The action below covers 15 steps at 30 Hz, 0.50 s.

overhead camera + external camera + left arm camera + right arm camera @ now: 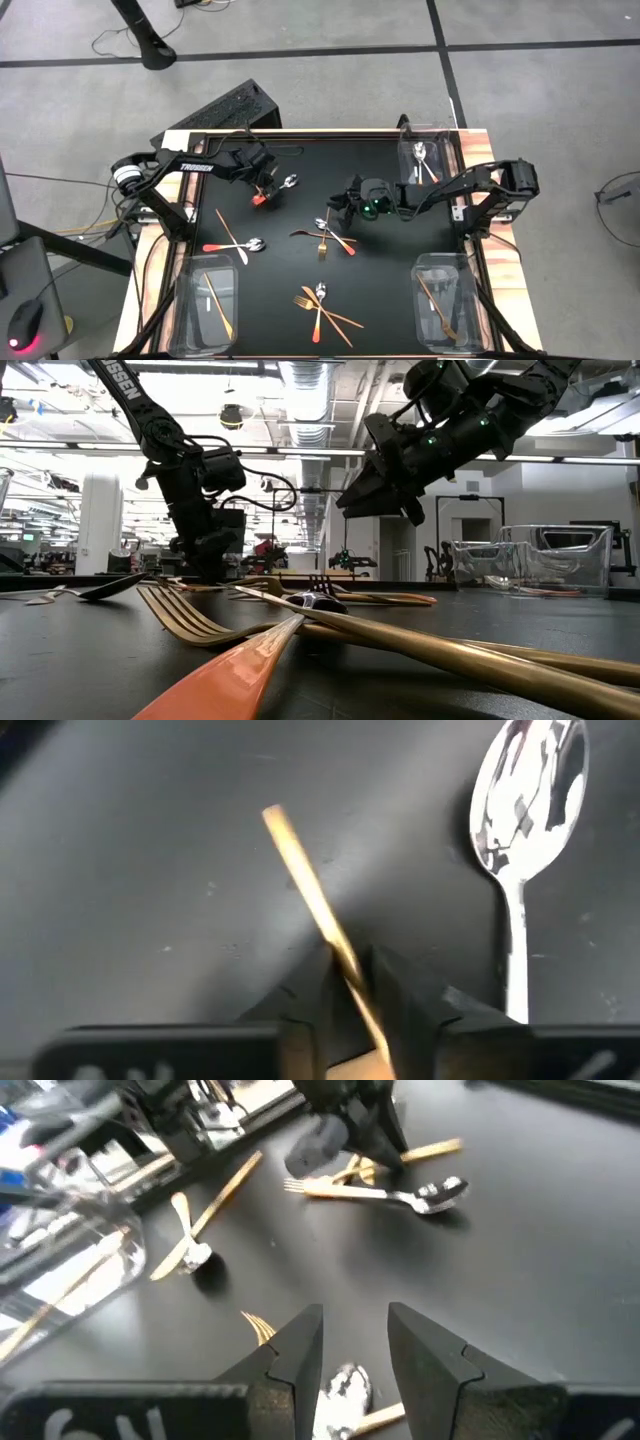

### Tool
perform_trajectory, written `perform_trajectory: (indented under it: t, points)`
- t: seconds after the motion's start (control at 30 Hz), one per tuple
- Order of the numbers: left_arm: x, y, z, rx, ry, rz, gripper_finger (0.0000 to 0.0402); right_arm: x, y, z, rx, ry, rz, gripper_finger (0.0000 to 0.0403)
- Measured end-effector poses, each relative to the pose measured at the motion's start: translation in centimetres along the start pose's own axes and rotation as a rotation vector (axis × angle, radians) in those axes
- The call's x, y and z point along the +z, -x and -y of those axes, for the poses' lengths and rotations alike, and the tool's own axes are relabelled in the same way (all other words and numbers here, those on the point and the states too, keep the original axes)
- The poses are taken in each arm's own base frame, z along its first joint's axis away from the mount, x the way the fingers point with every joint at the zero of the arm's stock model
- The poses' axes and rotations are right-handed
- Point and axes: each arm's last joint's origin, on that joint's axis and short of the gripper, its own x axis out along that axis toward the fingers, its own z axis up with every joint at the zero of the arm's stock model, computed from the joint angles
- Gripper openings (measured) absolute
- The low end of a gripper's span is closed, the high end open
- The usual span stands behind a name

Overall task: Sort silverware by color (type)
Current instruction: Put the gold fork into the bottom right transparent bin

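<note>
On the black table top [300, 210] as I watch it from overhead, my left gripper [264, 186] is down at the rear left, its two dark fingers [310, 995] pinching a thin gold stick-like piece [315, 910] that slants up and away from them. Just beside that piece lies a silver spoon [525, 810], bowl facing up, apart from the fingers. My right gripper [340, 205] hangs near the middle of the table above a small crossed cluster of cutlery [325, 236], its fingers [290, 1355] spread apart with nothing between them; a shiny spoon bowl [345, 1388] and gold fork tines [258, 1325] lie just under them. Another crossed pair, a silver spoon with a red-orange handle over a gold piece [235, 243], lies at the left, and a further cluster [320, 308] sits at the front centre. Three clear bins stand at corners: the front left bin [196, 300] and front right bin [466, 300] each hold gold pieces, and the rear right bin [443, 150] holds silver ones
</note>
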Motion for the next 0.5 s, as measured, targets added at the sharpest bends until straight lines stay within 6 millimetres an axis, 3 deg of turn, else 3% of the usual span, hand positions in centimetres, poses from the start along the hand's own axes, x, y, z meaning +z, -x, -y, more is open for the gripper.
perform_trajectory:
  t: [0.1, 0.33, 0.4, 0.5]
  points:
    - [0.0, 0.0, 0.2, -0.02, -0.029, -0.003, 0.0014, -0.2, 0.0, -0.2, -0.001, -0.007, -0.003, 0.0136]
    - [-0.1, 0.3, 0.5, -0.042, -0.063, -0.002, 0.0008, -0.6, 0.2, -1.1, -0.003, -0.014, 0.005, 0.0136]
    - [-0.5, 1.3, 0.8, -0.055, -0.079, -0.023, 0.0006, -0.8, 0.3, -1.4, -0.008, -0.012, 0.009, 0.0136]
    - [-1.5, 4.6, 1.8, -0.034, -0.095, -0.037, 0.0005, -1.0, 0.4, -1.9, -0.02, -0.031, 0.018, 0.0136]
